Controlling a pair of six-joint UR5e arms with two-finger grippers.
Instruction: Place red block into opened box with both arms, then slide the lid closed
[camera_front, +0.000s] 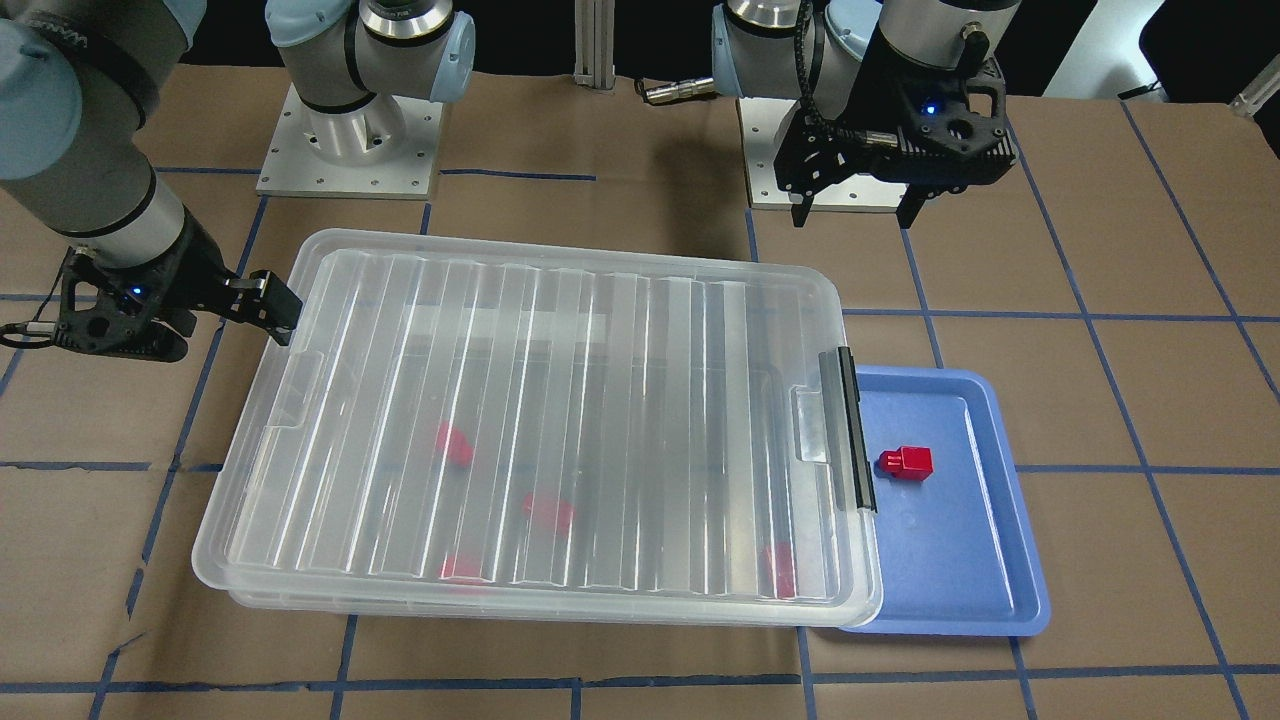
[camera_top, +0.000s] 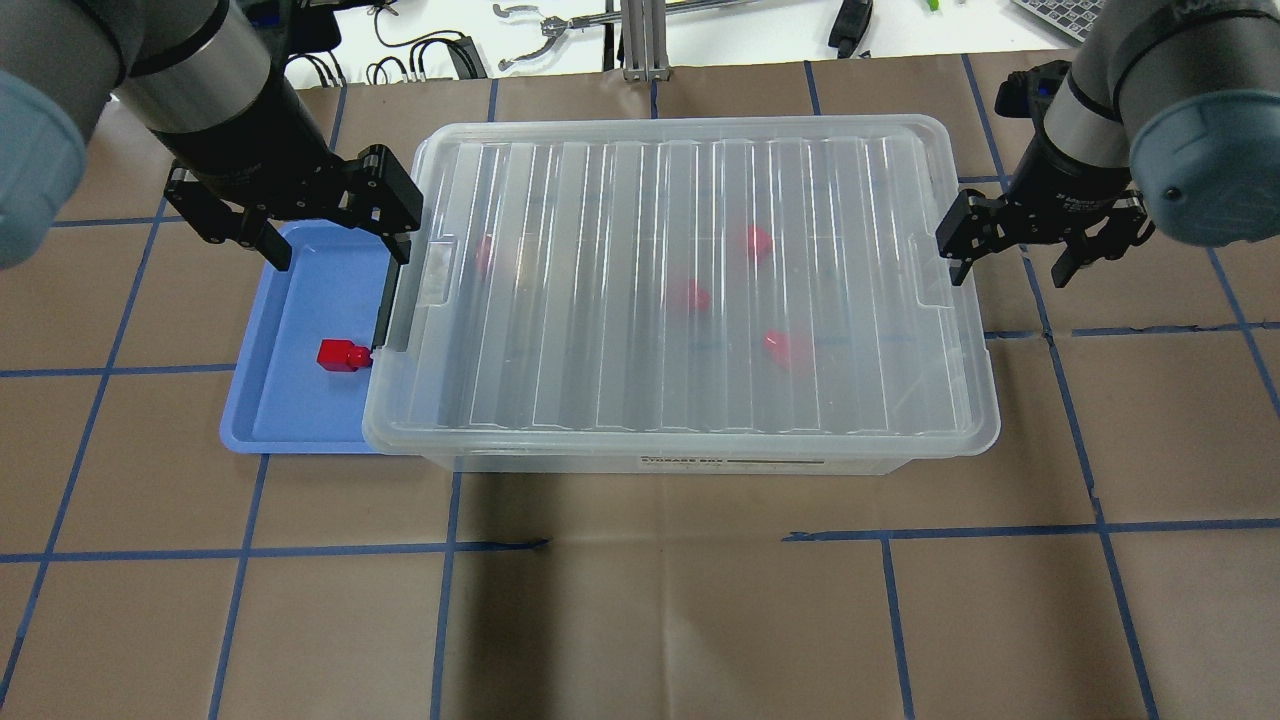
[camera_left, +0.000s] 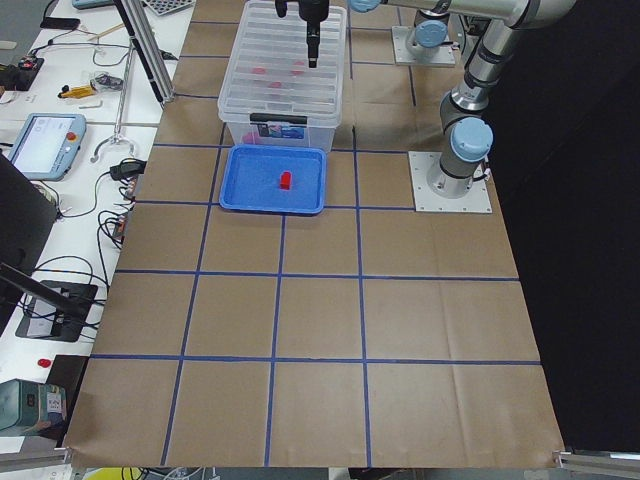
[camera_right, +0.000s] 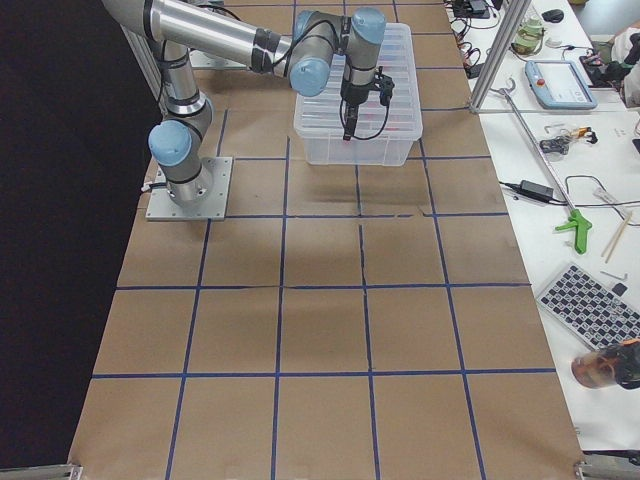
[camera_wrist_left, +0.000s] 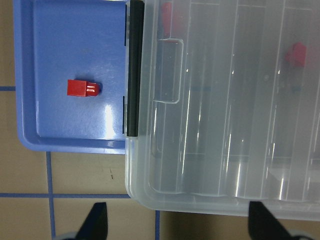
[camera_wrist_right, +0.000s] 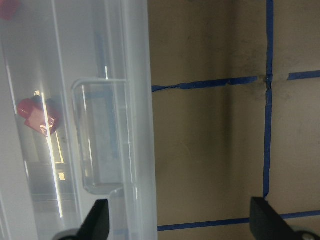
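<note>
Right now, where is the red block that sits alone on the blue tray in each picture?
Exterior front-facing: red block right of centre, on the blue tray.
Overhead exterior: left side.
Exterior left: upper middle.
Exterior right: not visible.
Left wrist-mounted: upper left.
Right wrist-mounted: not in it.
Shared landmark: the black latch bar beside it.

Our left arm (camera_top: 200, 90) comes in with its wrist turned down. The left gripper (camera_top: 335, 240) points at the bench, its two black fingers (camera_top: 398, 225) spread wide apart. Our right arm (camera_top: 1095, 130) mirrors it on the opposite side. The right gripper (camera_top: 1010, 262) also points downward, its fingers (camera_top: 958, 262) equally wide apart. A small blue light glows on each gripper body.
</note>
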